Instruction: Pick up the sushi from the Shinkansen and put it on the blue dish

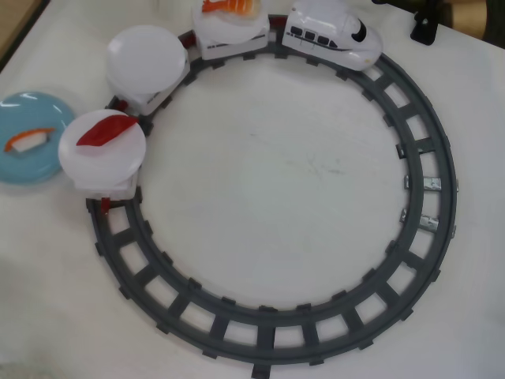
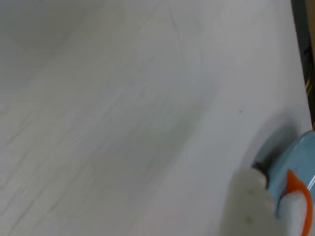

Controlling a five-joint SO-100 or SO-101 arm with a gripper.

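We find the sushi [image 1: 28,140] already lying on the blue dish [image 1: 24,170] at the far left of the overhead view, just beside the rear white plate [image 1: 106,162] that carries the dark red piece [image 1: 104,130]. Its long axis runs roughly left to right across the dish, tilted slightly up toward the right.

In the wrist view the same sushi [image 2: 298,199] sits in the lower right corner on the blue dish [image 2: 300,157], so from the camera it lies close by, down and to the right. A blurred pale shape [image 2: 253,206] beside it may be a gripper finger, but we cannot tell whether the gripper is apart or together, and the overhead view does not show the arm at all.

The overhead view alone gives us the Shinkansen [image 1: 335,33] at the far side of the grey track [image 1: 426,197], its middle plate [image 1: 146,57] bare and the shrimp piece [image 1: 229,6] riding behind the nose. We judge the placing done.
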